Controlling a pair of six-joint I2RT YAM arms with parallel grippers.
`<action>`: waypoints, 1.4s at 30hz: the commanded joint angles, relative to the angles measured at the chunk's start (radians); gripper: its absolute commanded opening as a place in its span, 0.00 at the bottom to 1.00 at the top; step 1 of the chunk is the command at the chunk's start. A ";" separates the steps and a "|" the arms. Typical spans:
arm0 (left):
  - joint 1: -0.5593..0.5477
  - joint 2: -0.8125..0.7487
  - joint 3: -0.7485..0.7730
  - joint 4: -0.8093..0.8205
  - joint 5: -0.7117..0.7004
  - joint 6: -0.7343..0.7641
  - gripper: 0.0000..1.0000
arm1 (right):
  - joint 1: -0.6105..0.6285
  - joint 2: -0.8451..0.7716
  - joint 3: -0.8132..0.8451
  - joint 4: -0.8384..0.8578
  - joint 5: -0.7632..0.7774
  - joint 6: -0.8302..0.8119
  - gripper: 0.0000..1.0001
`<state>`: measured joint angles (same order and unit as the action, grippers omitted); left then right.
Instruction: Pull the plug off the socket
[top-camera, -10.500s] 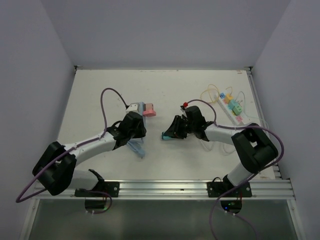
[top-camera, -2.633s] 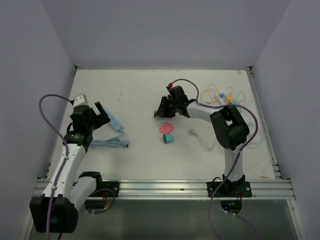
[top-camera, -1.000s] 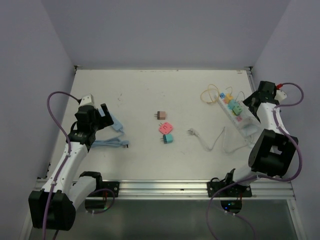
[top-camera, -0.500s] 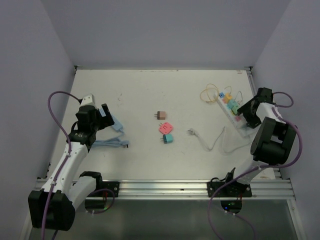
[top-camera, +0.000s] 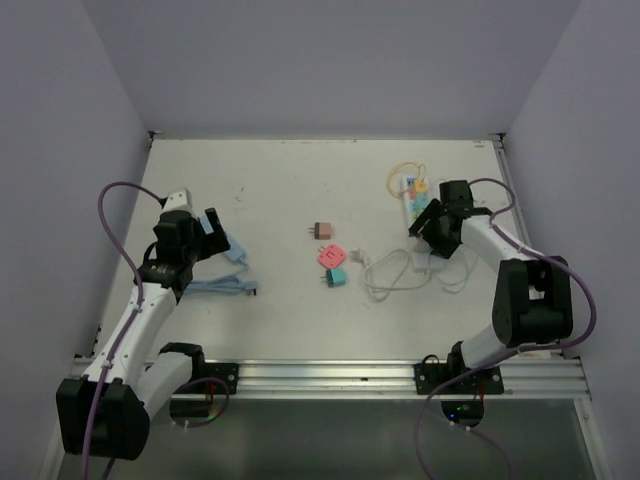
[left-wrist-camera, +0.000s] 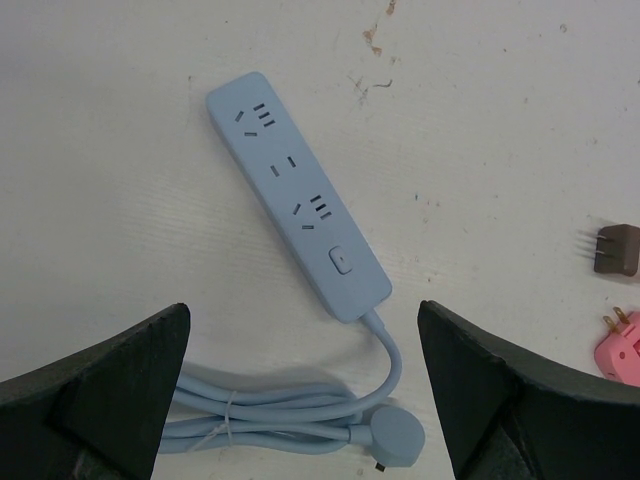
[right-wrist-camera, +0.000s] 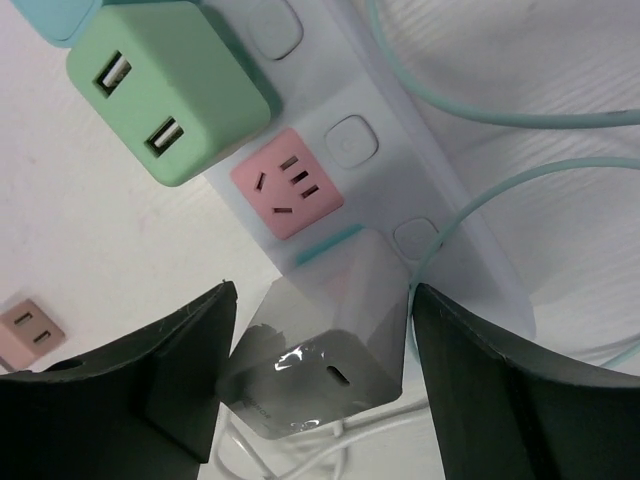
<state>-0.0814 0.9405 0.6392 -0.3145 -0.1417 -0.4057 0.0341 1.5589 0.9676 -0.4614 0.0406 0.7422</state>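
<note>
Lavender walls (top-camera: 330, 60), scuffed white table (top-camera: 300, 310), translucent plug (right-wrist-camera: 320, 330)

I see a blue power strip (left-wrist-camera: 298, 198) framed between the left gripper (left-wrist-camera: 302, 308)'s jaws, its coiled cable (left-wrist-camera: 270, 410) nearer the wrist. A brown plug (left-wrist-camera: 613, 249) and a pink plug (left-wrist-camera: 622, 347) lie outside one jaw.
</note>
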 joint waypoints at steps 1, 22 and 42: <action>-0.006 0.003 -0.006 0.048 0.010 0.024 1.00 | 0.105 -0.051 -0.009 0.039 -0.085 0.098 0.73; -0.227 0.199 0.241 0.052 0.146 -0.015 1.00 | 0.098 -0.375 -0.070 -0.068 0.027 -0.067 0.88; -0.787 0.972 1.068 -0.195 -0.118 -0.245 1.00 | -0.023 -0.459 -0.277 0.093 -0.126 -0.007 0.85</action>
<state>-0.8352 1.8694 1.6123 -0.4446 -0.2138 -0.6155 0.0162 1.0912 0.7021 -0.4530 -0.0315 0.7074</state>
